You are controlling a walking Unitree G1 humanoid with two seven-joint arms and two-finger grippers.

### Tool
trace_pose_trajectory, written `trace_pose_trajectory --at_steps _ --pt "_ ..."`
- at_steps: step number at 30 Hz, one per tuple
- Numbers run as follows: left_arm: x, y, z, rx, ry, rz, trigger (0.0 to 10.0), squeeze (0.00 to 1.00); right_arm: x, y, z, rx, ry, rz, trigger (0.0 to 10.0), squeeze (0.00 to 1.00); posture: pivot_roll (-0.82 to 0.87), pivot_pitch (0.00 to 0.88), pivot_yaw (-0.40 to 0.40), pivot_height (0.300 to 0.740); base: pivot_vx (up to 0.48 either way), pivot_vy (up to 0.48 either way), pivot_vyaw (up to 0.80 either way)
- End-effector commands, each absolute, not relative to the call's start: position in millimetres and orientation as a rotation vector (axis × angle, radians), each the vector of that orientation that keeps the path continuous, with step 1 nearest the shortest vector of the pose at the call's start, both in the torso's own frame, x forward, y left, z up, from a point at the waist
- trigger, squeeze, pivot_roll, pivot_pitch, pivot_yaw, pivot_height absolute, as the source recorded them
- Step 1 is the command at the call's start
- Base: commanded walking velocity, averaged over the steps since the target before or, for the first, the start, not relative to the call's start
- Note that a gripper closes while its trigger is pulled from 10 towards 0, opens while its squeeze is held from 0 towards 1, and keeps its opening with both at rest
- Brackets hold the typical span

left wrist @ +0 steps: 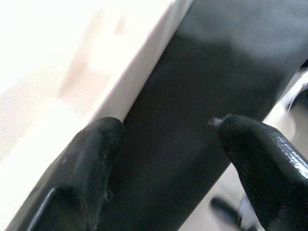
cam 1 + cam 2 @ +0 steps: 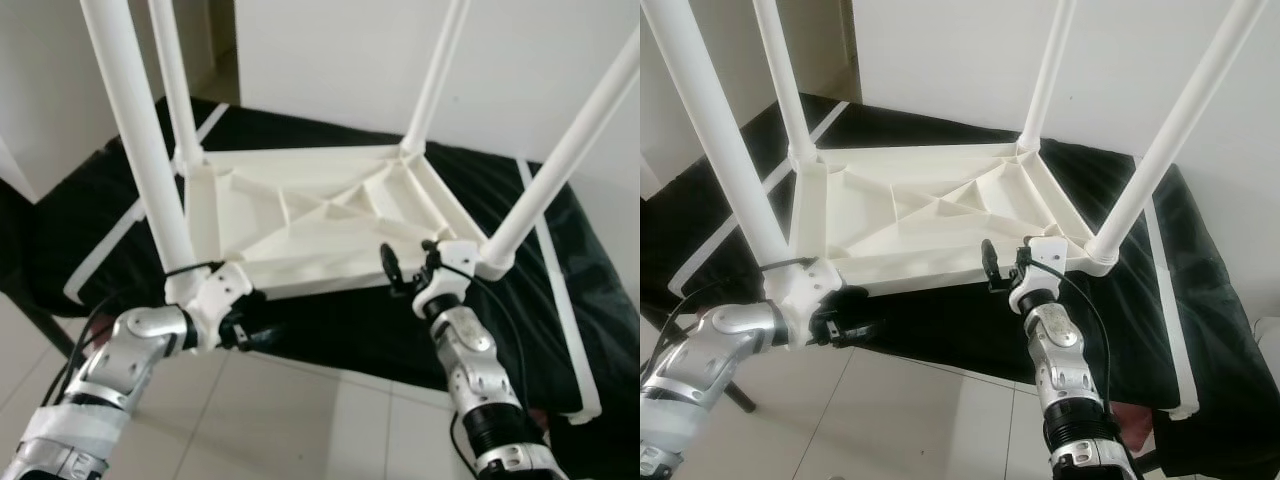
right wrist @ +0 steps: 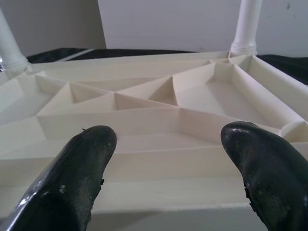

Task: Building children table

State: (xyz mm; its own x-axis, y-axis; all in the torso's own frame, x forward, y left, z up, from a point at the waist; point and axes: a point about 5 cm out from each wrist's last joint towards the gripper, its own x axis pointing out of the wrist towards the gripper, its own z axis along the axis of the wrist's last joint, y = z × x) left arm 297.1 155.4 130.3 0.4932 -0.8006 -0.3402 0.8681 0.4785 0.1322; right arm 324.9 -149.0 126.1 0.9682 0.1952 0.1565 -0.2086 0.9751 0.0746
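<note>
White plastic table top [image 2: 300, 225] upside down on black bed [image 2: 400, 330], mid-frame, all four legs [image 2: 140, 150] seated and pointing up. Assembly seemingly done; flipping upright left. Left gripper [image 2: 243, 335] at lower-left edge, right gripper [image 2: 408, 268] at near-right rim, both spread, gripping nothing.

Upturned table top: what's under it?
The table top lies legs-up on a black padded surface with white trim, which juts out past its edges. Whatever lies directly beneath the top is covered.
</note>
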Motion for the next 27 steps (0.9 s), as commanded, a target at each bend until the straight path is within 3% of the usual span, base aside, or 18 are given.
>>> trace_pose_trajectory --at_steps 1,6,7,11,19,22,27 --pt "289 153 141 0.251 0.212 -1.100 10.0 0.00 320 -155 122 0.096 -0.148 0.175 10.0 0.00 0.10 0.020 -0.053 0.740 0.000 0.000 0.00" --pt "261 169 141 0.149 0.236 -1.167 10.0 0.00 316 -160 117 0.095 -0.142 0.153 10.0 0.00 0.11 0.022 -0.055 0.740 0.000 0.000 0.00" --pt "246 190 148 0.108 0.253 -1.137 10.0 0.00 316 -158 117 0.095 -0.137 0.164 10.0 0.00 0.12 0.020 -0.068 0.740 0.000 0.000 0.00" --pt "241 204 155 0.088 0.250 -1.098 10.0 0.00 317 -157 117 0.096 -0.134 0.174 10.0 0.00 0.12 0.020 -0.068 0.740 0.000 0.000 0.00" --pt "230 265 164 0.156 0.290 -0.828 10.0 0.00 324 -148 119 0.089 -0.120 0.227 10.0 0.00 0.16 0.014 -0.126 0.740 0.000 0.000 0.00" --pt "232 305 173 0.218 0.272 -0.635 10.0 0.00 325 -140 118 0.113 -0.115 0.258 10.0 0.00 0.17 0.012 -0.133 0.740 0.000 0.000 0.00" --pt "243 327 172 0.260 0.272 -0.495 10.0 0.00 323 -135 115 0.096 -0.105 0.272 10.0 0.00 0.17 0.011 -0.134 0.740 0.000 0.000 0.00"
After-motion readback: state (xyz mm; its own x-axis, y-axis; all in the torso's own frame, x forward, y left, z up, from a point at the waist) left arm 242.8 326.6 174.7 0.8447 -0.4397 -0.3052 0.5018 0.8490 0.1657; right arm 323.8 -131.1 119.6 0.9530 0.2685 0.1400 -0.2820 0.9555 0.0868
